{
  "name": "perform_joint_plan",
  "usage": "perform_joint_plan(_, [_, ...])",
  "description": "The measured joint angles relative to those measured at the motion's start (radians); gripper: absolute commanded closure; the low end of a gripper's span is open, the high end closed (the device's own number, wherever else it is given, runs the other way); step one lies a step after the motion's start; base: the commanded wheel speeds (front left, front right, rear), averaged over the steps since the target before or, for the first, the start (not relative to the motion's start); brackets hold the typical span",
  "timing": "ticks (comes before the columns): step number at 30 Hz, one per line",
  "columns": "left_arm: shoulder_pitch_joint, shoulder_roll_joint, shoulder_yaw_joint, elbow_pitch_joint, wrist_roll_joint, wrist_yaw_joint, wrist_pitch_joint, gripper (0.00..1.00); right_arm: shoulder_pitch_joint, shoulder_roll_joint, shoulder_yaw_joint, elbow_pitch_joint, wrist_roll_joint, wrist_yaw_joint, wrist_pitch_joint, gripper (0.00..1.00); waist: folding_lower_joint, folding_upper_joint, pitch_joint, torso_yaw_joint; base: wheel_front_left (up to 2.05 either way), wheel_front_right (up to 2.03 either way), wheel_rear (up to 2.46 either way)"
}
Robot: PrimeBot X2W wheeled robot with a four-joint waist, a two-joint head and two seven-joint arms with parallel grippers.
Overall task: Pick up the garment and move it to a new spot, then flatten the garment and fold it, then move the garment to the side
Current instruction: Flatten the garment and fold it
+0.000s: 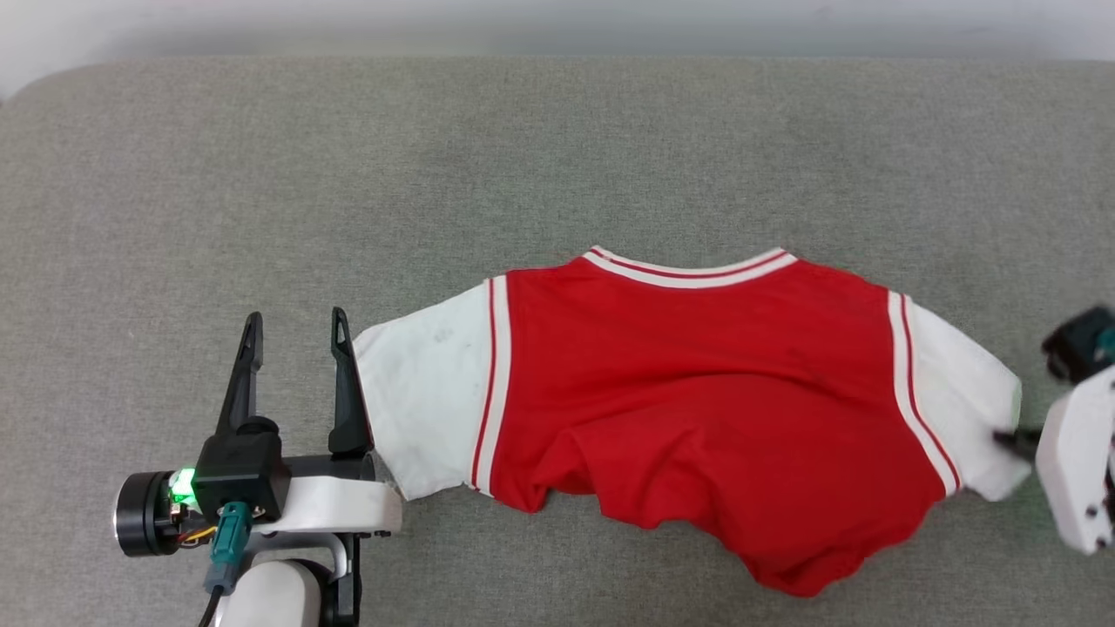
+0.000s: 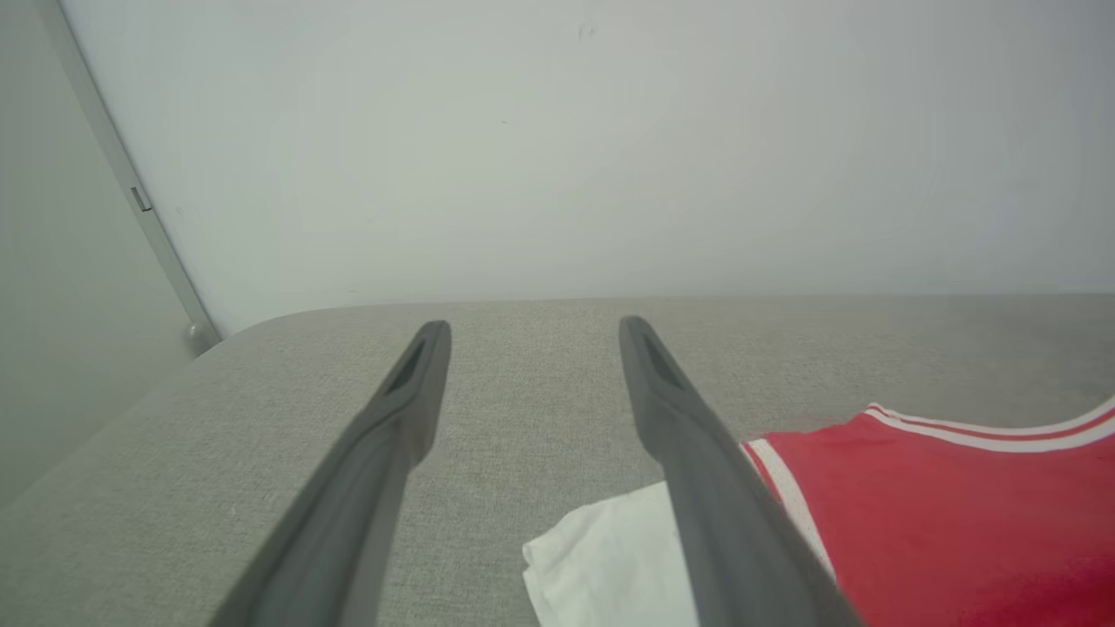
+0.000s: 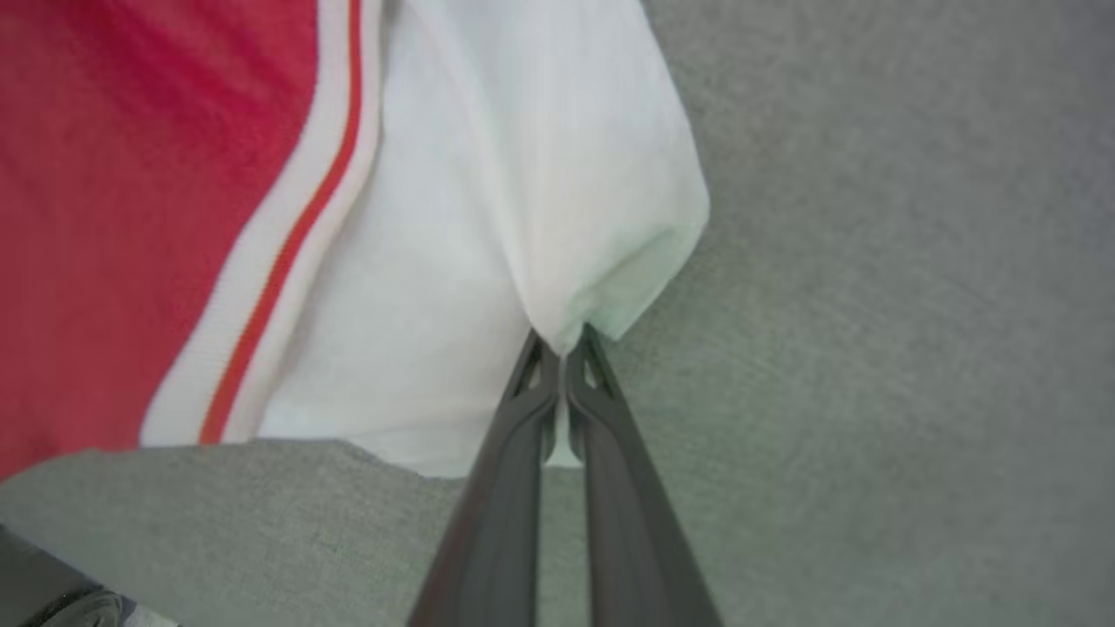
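The garment (image 1: 697, 392), a red jersey with white sleeves and striped trim, lies spread on the grey surface, plain red face up, its lower hem rumpled. My left gripper (image 1: 296, 335) stands open just left of the left sleeve (image 2: 610, 557), its right finger at the sleeve's edge. My right gripper (image 3: 562, 344) is shut on the edge of the right white sleeve (image 3: 488, 226), the cloth bunched into its tips. In the head view that gripper (image 1: 1010, 438) reaches in from the right edge.
A grey fabric surface (image 1: 557, 157) runs across the whole view, with a rounded far-left corner (image 2: 261, 326). A pale wall (image 2: 557, 139) stands behind it. Open surface lies beyond and left of the garment.
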Motion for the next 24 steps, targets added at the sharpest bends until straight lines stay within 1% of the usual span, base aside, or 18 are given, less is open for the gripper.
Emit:
perform_joint_plan(3, [0.000, -0.001, 0.006, 0.010, 0.007, -0.009, 0.000, 0.00, 0.064, 0.039, 0.001, 0.044, -0.005, 0.000, -0.017, 1.00, 0.0000, 0.0000, 0.003, -0.002, 0.00, 0.00, 0.00])
perform_joint_plan(6, [-0.001, 0.000, 0.012, 0.020, 0.010, -0.018, 0.000, 0.00, 0.076, 0.069, -0.011, 0.085, -0.012, 0.000, -0.044, 1.00, 0.0000, 0.0000, 0.000, -0.003, 0.00, 0.00, 0.00])
perform_joint_plan(7, [-0.001, 0.000, 0.014, 0.024, 0.010, -0.023, 0.000, 0.00, 0.080, 0.078, -0.017, 0.096, -0.019, 0.000, -0.060, 0.93, 0.0000, 0.0000, -0.003, -0.004, 0.00, 0.00, 0.00])
perform_joint_plan(8, [-0.001, 0.002, 0.018, 0.026, 0.011, -0.026, 0.000, 0.00, 0.082, 0.088, -0.026, 0.107, -0.020, 0.000, -0.078, 0.72, -0.0001, 0.0000, -0.007, -0.006, 0.00, 0.00, 0.00])
perform_joint_plan(9, [-0.001, 0.005, 0.024, 0.029, 0.010, -0.028, 0.000, 0.00, 0.084, 0.096, -0.037, 0.112, -0.024, 0.000, -0.107, 0.00, 0.0000, 0.0000, -0.012, -0.009, 0.00, 0.00, 0.00])
perform_joint_plan(13, [-0.002, 0.014, 0.041, 0.042, 0.007, -0.043, 0.000, 0.00, 0.088, 0.109, -0.081, 0.117, -0.075, 0.000, -0.218, 0.00, 0.0000, 0.0000, -0.039, -0.017, 0.00, 0.00, 0.00])
perform_joint_plan(17, [-0.014, 0.043, 0.053, 0.073, 0.006, -0.066, 0.000, 0.00, 0.093, 0.119, -0.174, 0.101, -0.116, 0.000, -0.336, 0.00, 0.0000, 0.0000, -0.067, -0.028, 0.00, 0.00, 0.00])
perform_joint_plan(18, [-0.025, 0.051, 0.055, 0.086, 0.006, -0.075, 0.000, 0.00, 0.101, 0.128, -0.204, 0.093, -0.128, 0.000, -0.370, 0.00, 0.0000, 0.0000, -0.073, -0.030, 0.00, 0.00, 0.00])
perform_joint_plan(21, [-0.068, 0.097, 0.063, 0.156, 0.004, -0.103, 0.001, 0.00, 0.121, 0.162, -0.303, 0.072, -0.209, 0.000, -0.480, 0.00, 0.0000, 0.0000, -0.090, -0.038, 0.00, 0.00, 0.00])
perform_joint_plan(24, [-0.130, 0.140, 0.061, 0.197, 0.006, -0.134, 0.040, 0.00, 0.153, 0.223, -0.427, 0.042, -0.299, 0.000, -0.574, 0.00, 0.0000, 0.0000, -0.103, -0.046, 0.00, 0.00, 0.00])
